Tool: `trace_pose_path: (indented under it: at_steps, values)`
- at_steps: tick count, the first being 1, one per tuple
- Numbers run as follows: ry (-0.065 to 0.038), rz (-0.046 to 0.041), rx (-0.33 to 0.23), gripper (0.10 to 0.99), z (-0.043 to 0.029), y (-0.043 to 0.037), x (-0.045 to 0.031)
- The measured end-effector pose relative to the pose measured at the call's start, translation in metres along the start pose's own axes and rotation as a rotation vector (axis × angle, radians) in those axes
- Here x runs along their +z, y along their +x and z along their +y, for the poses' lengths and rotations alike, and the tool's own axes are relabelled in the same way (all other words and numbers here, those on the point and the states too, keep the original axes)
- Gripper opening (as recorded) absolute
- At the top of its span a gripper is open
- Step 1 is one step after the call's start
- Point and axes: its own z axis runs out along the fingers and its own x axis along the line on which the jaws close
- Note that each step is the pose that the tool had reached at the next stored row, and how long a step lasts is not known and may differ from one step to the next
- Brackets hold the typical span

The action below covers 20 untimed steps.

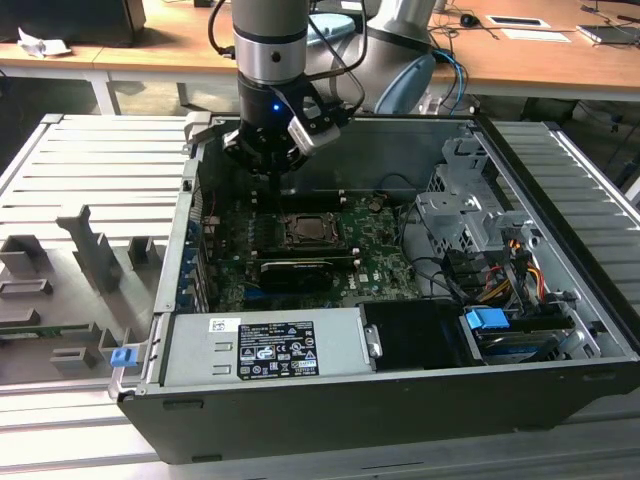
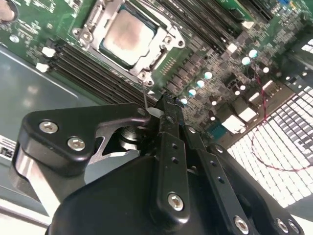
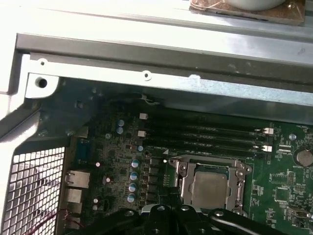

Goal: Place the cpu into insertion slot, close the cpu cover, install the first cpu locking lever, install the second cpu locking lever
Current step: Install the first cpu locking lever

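The gripper [image 2: 164,105] hangs low inside the computer case [image 1: 400,150], its fingers pressed together with nothing clearly caught between them. A thin metal lever [image 2: 145,95] stands just beside the tips. Near them, on the green board [image 2: 44,19], lies the insertion slot [image 1: 312,232]. The cpu [image 2: 126,38] sits flat in it, with the cpu cover [image 2: 98,24] down around its edges. Memory slots [image 2: 93,68] run alongside.

The flat square silvery-topped cpu [image 2: 128,38] lies in the square black insertion slot [image 1: 312,232], framed by the thin silver-grey metal cpu cover [image 2: 164,46], on the green circuit board [image 3: 288,196].
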Motion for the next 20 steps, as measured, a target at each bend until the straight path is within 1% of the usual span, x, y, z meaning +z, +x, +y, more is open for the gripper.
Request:
trace_pose_path:
  at_steps: [2,6,9,11,16,20]
  values:
    - [0.000,-0.0011,0.000,0.106,0.0005,0.0045,0.0017]
    - [0.000,-0.0012,0.001,0.106,0.0020,0.0088,0.0067]
    - [0.000,-0.0016,0.010,0.106,0.0043,0.0134,0.0081]
    - [0.000,-0.0017,0.010,0.106,0.0098,0.0130,0.0106]
    - [0.000,-0.0019,0.013,0.106,0.0210,0.0120,0.0146]
    - [0.000,-0.0019,0.014,0.106,0.0214,0.0119,0.0147]
